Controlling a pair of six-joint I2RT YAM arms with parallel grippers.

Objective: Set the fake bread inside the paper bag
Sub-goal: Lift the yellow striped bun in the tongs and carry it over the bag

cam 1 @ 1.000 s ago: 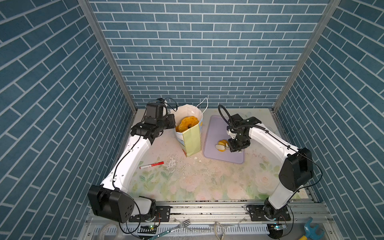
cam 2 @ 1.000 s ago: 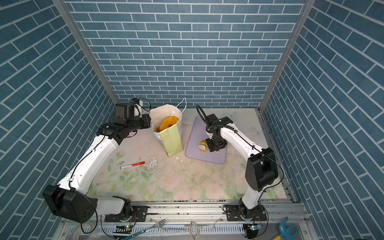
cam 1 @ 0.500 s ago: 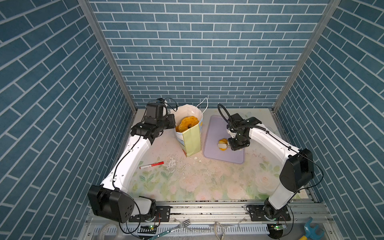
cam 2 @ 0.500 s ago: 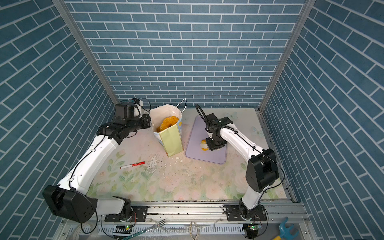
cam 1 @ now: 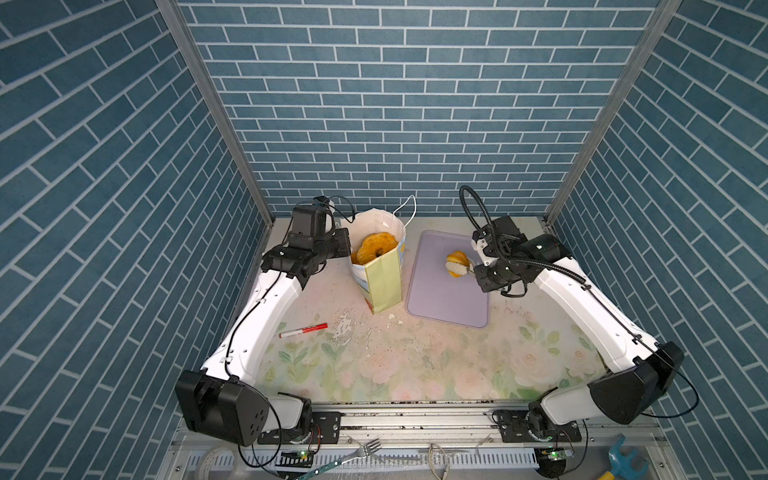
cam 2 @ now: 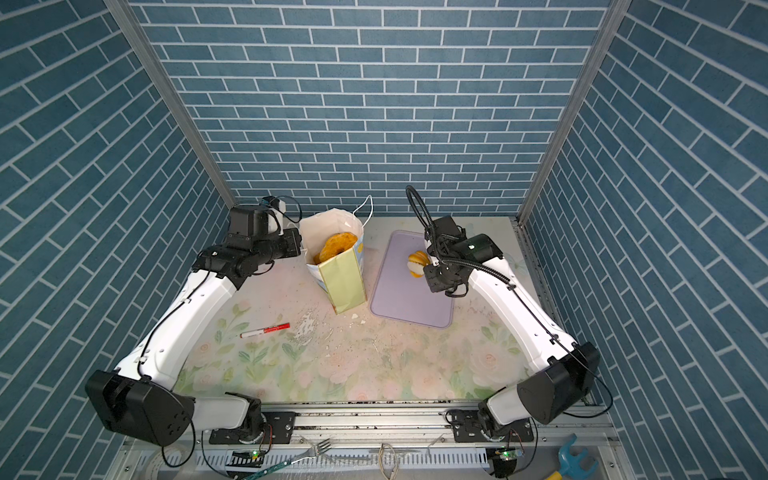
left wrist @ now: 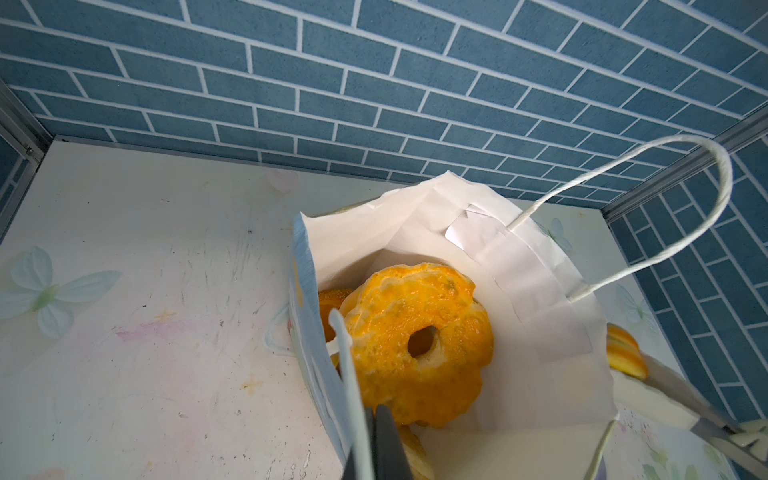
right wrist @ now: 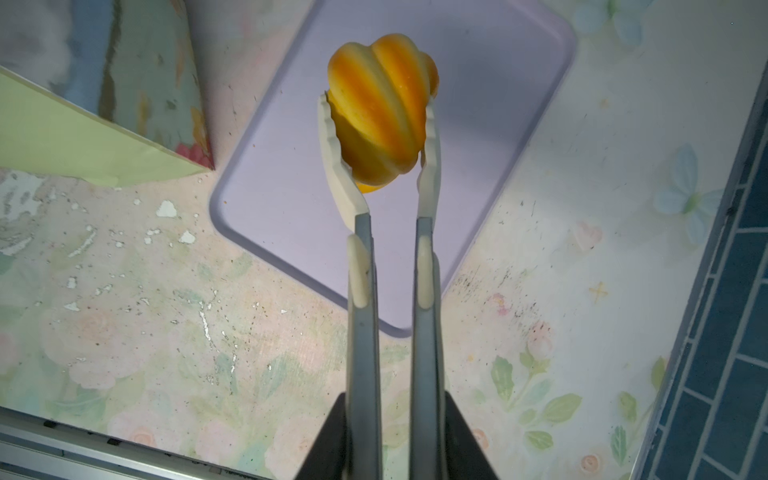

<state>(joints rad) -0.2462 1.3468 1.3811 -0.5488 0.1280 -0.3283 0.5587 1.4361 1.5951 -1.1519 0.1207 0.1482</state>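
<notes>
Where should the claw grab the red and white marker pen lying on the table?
Probably across the middle of the red-and-white marker pen, coming straight down from above. It lies flat on the flowery table, long and thin, so jaws closing across its narrow barrel should fit.

Nothing could be read anywhere: no word, number, brand or sign. The paper bag [cam 1: 384, 282] carried a coloured print on its face. That print was blurred in the right wrist view and too small in both top views, and no letters could be made out in it. The white paper strips glued inside the bag's mouth, seen in the left wrist view, were blank. The red and white marker [cam 1: 304, 330] lying on the surface [cam 1: 415, 365] was too small in both top views for any label on its barrel to be read. The flower pattern on the surface held no writing.
</notes>
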